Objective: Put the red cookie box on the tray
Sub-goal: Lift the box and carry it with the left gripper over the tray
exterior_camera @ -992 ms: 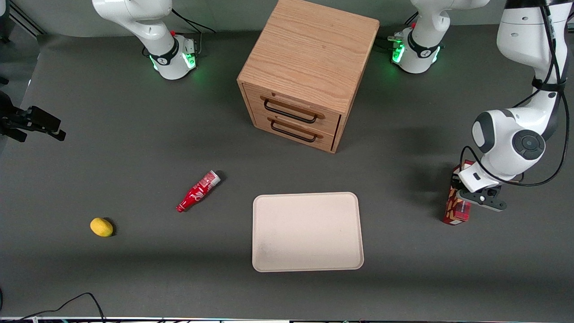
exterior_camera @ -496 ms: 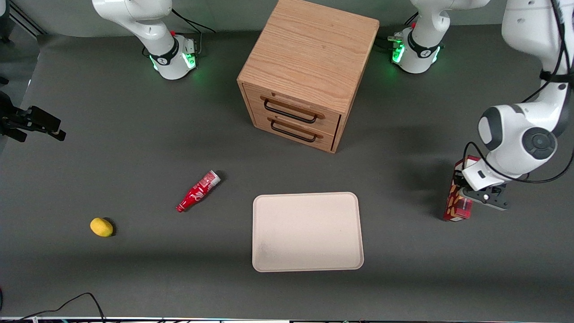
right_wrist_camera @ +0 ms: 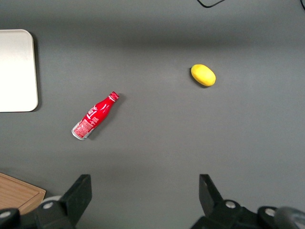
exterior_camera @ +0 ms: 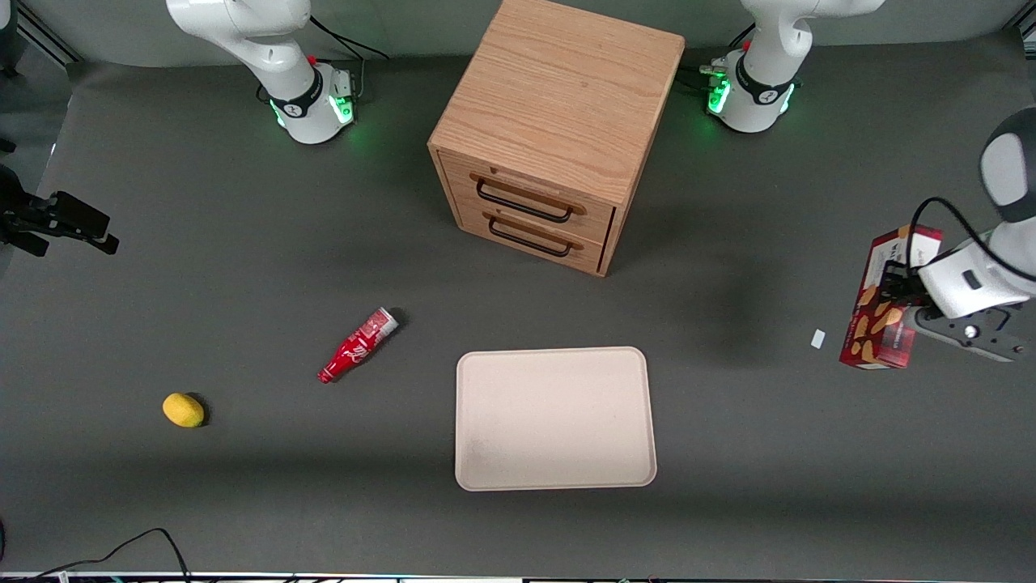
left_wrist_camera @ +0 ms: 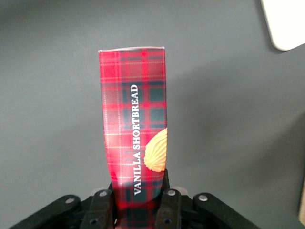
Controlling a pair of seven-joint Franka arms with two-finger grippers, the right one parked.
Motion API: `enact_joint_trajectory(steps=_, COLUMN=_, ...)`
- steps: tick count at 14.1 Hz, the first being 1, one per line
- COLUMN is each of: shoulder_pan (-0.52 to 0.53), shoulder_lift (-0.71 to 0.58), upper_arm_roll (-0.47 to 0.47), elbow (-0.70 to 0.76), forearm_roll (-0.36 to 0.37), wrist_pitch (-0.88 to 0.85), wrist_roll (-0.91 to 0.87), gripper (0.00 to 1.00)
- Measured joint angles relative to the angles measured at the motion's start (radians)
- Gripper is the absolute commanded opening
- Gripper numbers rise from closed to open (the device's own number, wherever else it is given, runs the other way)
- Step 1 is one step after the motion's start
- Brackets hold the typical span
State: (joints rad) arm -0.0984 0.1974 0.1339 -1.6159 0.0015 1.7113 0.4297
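The red cookie box (exterior_camera: 878, 320), a slim dark-red tartan carton with golden cookie pictures, hangs lifted above the table toward the working arm's end, standing nearly upright. My left gripper (exterior_camera: 897, 293) is shut on it about mid-height. In the left wrist view the red cookie box (left_wrist_camera: 135, 129) reads "Vanilla Shortbread" and runs out from between my black fingers (left_wrist_camera: 167, 205), which press both its sides. The beige tray (exterior_camera: 555, 417) lies flat and bare near the front camera, well apart from the box. One rounded corner of the tray (left_wrist_camera: 286, 24) shows in the left wrist view.
A wooden two-drawer cabinet (exterior_camera: 558, 129) stands farther from the front camera than the tray. A small red bottle (exterior_camera: 358, 345) lies on its side, and a yellow lemon (exterior_camera: 183, 410) sits toward the parked arm's end. A small white scrap (exterior_camera: 817, 338) lies on the table beside the box.
The gripper has lifted the box almost straight up off the table. A small white scrap now shows where the box stood.
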Motion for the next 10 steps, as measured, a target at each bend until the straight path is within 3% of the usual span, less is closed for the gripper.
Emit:
enact_joint_trajectory(steps=2, shoulder_pan=-0.004, shoulder_lift=0.017, upper_arm_roll=-0.036, elbow=0.087, forearm_roll=-0.011, wrist_pitch=-0.04, wrist_roll=-0.04, gripper=0.0)
enact_joint_trajectory(steps=5, shoulder_pan=-0.009, shoulder_lift=0.1, upper_arm_roll=-0.15, elbow=0.182, forearm_roll=-0.045, wrist_pitch=-0.042, wrist_roll=-0.26, gripper=0.0)
enact_joint_trajectory(steps=8, shoulder_pan=-0.043, shoulder_lift=0.252, upper_arm_roll=-0.272, elbow=0.318, forearm_roll=-0.049, wrist_pitch=-0.016, wrist_roll=-0.538, gripper=0.0)
enact_joint_trajectory(steps=10, shoulder_pan=-0.118, shoulder_lift=0.396, upper_arm_roll=-0.299, elbow=0.443, forearm_roll=-0.025, wrist_pitch=0.043, wrist_roll=-0.738, gripper=0.0)
